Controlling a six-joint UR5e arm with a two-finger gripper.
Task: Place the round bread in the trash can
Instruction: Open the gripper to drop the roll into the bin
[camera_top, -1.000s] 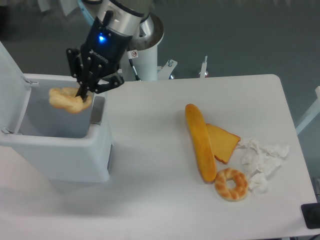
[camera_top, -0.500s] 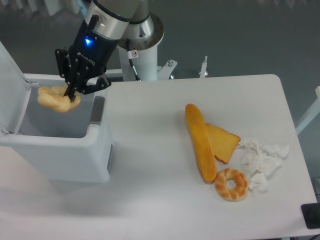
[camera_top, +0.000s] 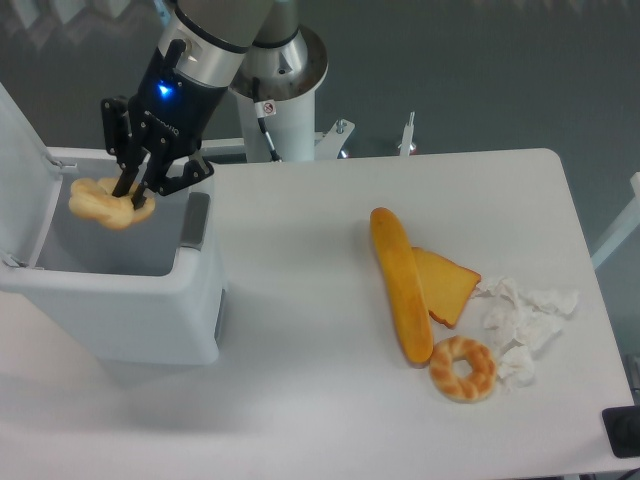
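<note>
Pale yellow round bread (camera_top: 100, 203), white-grey trash can (camera_top: 130, 305)

White table (camera_top: 300, 300) with rounded corners, dark grey floor (camera_top: 480, 70) behind, soft even light

My gripper (camera_top: 128, 192) sits at ten o'clock of the table (camera_top: 300, 300), above the open trash can (camera_top: 120, 300), which stands at nine o'clock on the table's left edge. The round bread (camera_top: 100, 203) hangs between my fingers over the can's opening. At four o'clock lies the long loaf (camera_top: 400, 285); a wedge slice (camera_top: 450, 285) touches its right side. The ring bread (camera_top: 463, 369) lies at its lower end, crumpled tissue (camera_top: 525, 325) just right.
</note>
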